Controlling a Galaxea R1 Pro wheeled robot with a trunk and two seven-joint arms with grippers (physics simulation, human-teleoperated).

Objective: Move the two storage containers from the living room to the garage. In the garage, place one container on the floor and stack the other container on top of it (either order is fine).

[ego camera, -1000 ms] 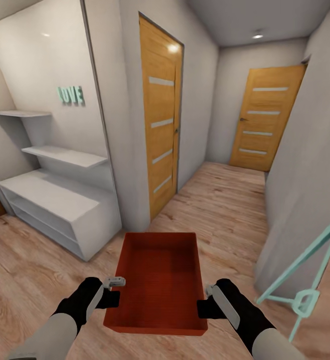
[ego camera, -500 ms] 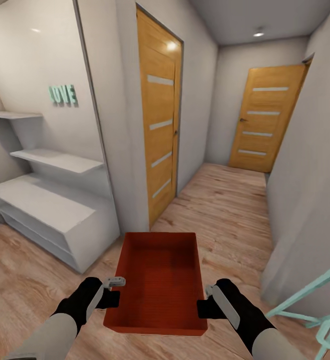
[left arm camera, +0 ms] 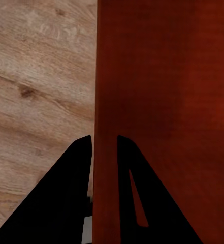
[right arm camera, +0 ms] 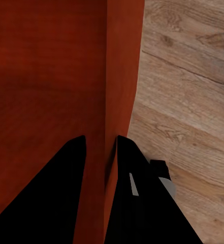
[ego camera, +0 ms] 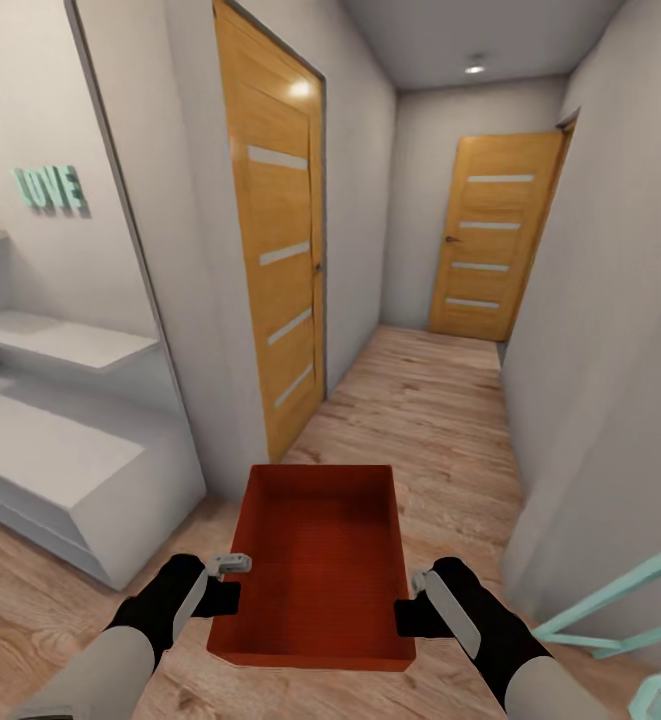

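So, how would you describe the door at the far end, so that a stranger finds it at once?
Follow the wood-plank floor down the corridor to its end wall. The far door stands there, facing you. The near door is set in the left side wall instead.

Both arms are extended forward, level; left pincer [ego camera: 232,580] and right pincer [ego camera: 410,598] are each clamped on a container [ego camera: 315,570] wall.

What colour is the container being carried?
Red-orange all over; the container shows best in the head view.
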